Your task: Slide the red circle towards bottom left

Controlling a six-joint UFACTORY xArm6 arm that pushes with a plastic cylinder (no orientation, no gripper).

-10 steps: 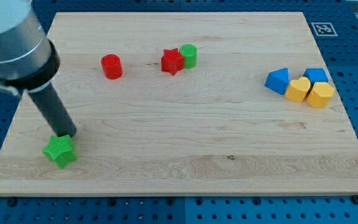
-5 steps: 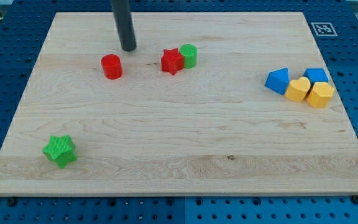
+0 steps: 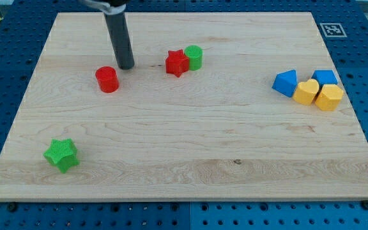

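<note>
Red circle just below-left of my tip, seemingly touching; a plain rod, no fingers.

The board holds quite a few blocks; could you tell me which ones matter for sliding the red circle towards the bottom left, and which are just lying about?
In the job:
- red circle
- my tip, just up and to the view's right of it

Lying about:
- red star
- green circle
- green star
- two blue blocks
- yellow heart
- yellow block

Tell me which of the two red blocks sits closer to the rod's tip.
The red circle, just below-left of my tip. The red star lies farther to the view's right, against the green circle.
</note>
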